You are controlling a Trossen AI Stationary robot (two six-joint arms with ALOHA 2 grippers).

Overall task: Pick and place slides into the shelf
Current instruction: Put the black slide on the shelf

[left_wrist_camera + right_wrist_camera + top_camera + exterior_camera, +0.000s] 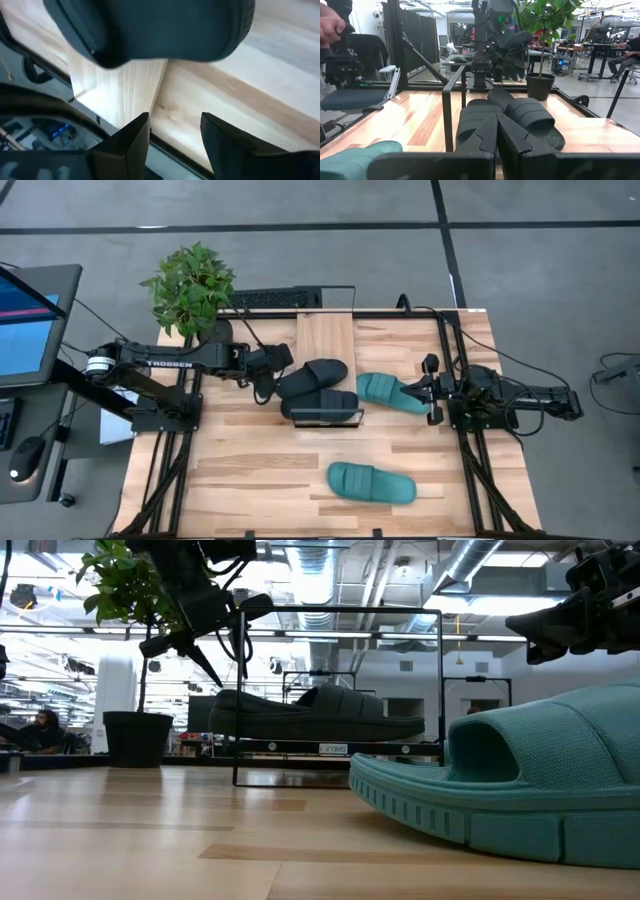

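Both black slides [318, 388] lie on the shelf [327, 340], just ahead of my left gripper [272, 375], fingers parted and empty, I think just released. Right gripper [432, 389], apparently closed, empty, beside a teal slide [390, 392]: open and grasp next.

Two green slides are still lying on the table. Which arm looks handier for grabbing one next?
Probably the right. Its claw sits right beside the nearer green slide, beside the shelf. The left claw is over at the black slides. The other green slide lies far from both.
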